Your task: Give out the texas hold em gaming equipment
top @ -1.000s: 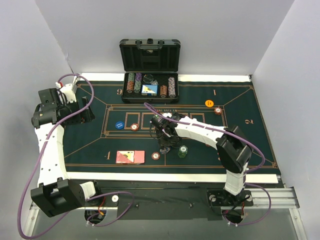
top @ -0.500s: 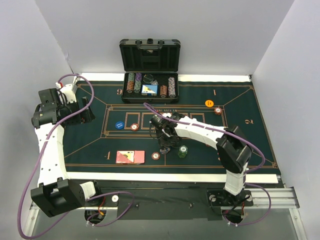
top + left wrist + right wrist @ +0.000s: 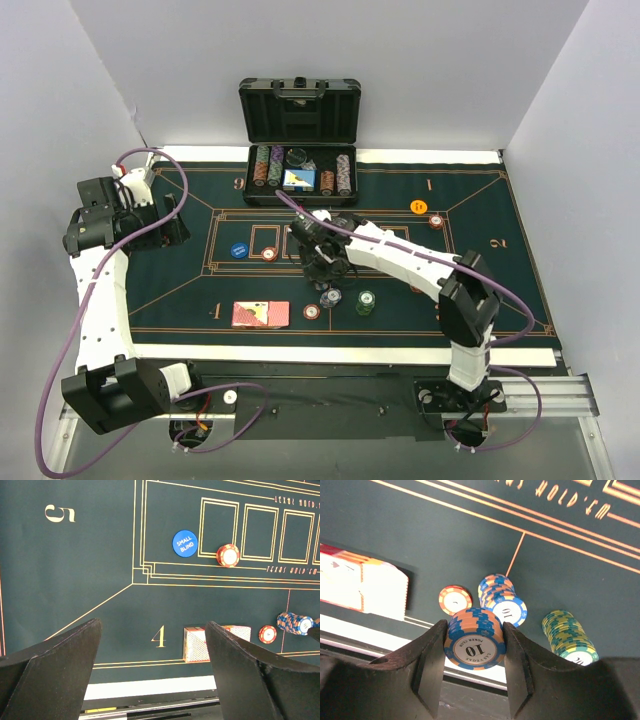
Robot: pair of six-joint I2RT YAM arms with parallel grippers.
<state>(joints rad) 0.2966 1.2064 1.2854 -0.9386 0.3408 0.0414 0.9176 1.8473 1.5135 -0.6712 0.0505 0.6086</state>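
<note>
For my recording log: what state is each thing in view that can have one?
Black hard-shell latched case: lid open, upright.
Right gripper: shut on stack of blue-and-orange striped chips.
Left gripper: open, empty.
Red-backed playing cards: lying flat, unheld.
Loose blue-and-orange chip stack: standing upright, unheld.

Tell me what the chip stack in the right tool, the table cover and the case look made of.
Blue-and-orange striped round poker chips: likely clay composite or plastic; smooth, with a printed centre label. Dark green table cover: matte felt-like cloth, gold lines printed, no glare. Black latched case: seemingly hard plastic, going by its rigid moulded lid and faint sheen.
</note>
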